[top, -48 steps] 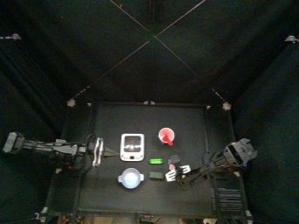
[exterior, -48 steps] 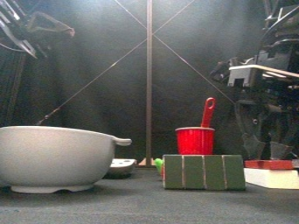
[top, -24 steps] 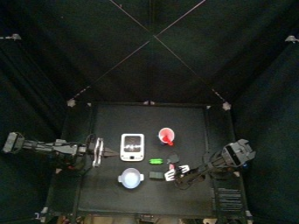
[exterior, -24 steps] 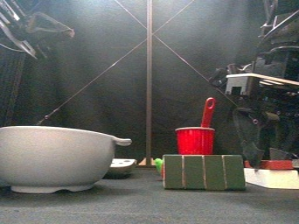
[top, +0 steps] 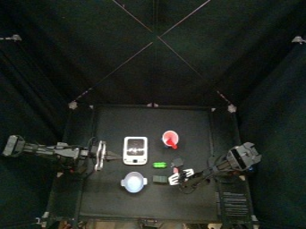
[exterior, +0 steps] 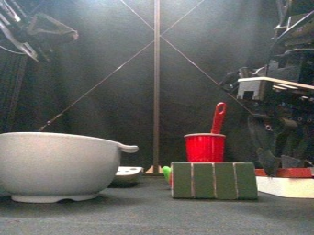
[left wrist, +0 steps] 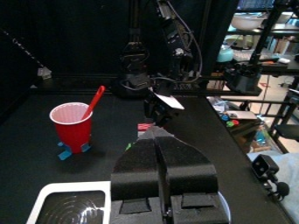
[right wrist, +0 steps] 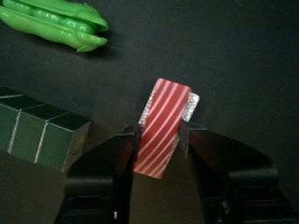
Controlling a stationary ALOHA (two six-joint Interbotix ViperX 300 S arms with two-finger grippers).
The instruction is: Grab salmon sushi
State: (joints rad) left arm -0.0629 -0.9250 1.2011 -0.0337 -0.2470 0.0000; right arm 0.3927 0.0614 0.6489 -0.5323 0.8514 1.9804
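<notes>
The salmon sushi (right wrist: 163,127) is a small oblong block with orange-red stripes on a pale base. It lies on the black table beside a green pod and a dark green block. It also shows low at the far right of the front view (exterior: 291,173). My right gripper (right wrist: 162,133) is down over it with one jaw close on each side, open, and a thin gap shows on one side. In the top view the right gripper (top: 182,177) is at the table's front right. My left gripper (left wrist: 162,140) is shut and empty, resting at the table's left (top: 110,155).
A bright green pod (right wrist: 59,24) and a dark green ridged block (right wrist: 41,127) lie close to the sushi. A red cup with a spoon (exterior: 205,147), a grey bowl (exterior: 55,165) and a white tray (top: 135,150) stand on the middle and left.
From a second ago to half a second ago the right arm came down a little. Since then nothing has visibly moved. The left arm is still.
</notes>
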